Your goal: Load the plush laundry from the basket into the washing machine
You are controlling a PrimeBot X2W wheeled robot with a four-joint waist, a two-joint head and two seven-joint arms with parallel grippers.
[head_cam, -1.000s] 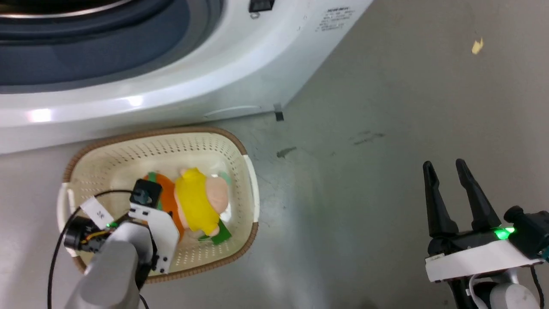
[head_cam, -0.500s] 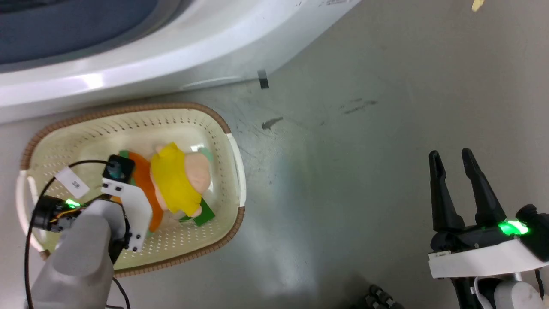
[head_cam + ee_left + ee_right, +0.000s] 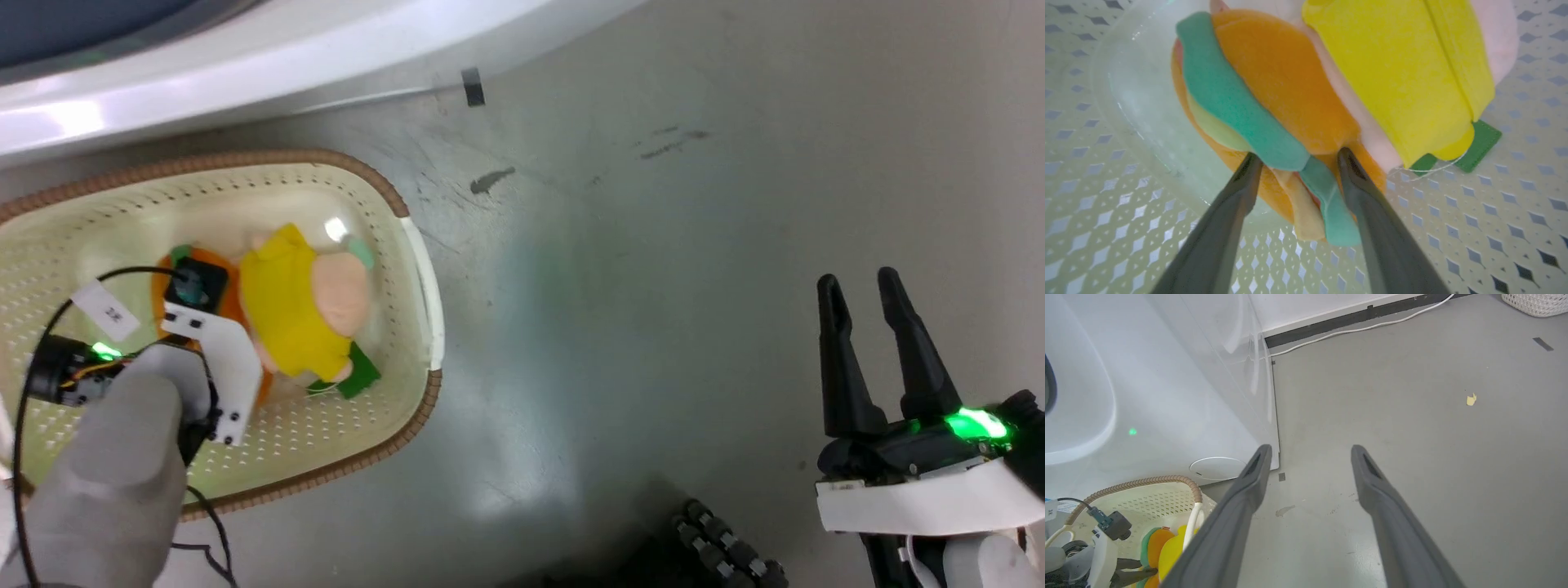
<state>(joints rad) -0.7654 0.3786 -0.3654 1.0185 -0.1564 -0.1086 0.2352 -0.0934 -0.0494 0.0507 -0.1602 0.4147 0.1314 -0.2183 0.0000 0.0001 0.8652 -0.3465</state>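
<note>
The plush laundry [image 3: 286, 314], a soft burger of orange, green, yellow and pale pink layers, lies inside the cream basket [image 3: 98, 220]. The basket sits on the grey floor [image 3: 653, 245], just in front of the white washing machine [image 3: 245, 57]. The left gripper [image 3: 1299, 155] reaches down into the basket. Its two dark fingers are apart, set either side of the toy's orange and green edge, with the tips against the fabric. The right gripper [image 3: 859, 279] hangs over the floor well to the side, its fingers also apart.

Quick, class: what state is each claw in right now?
Left claw: open, fingers straddling the edge of the soft orange, green and yellow burger-shaped plush toy, not clamped.
Right claw: open, empty.
</note>
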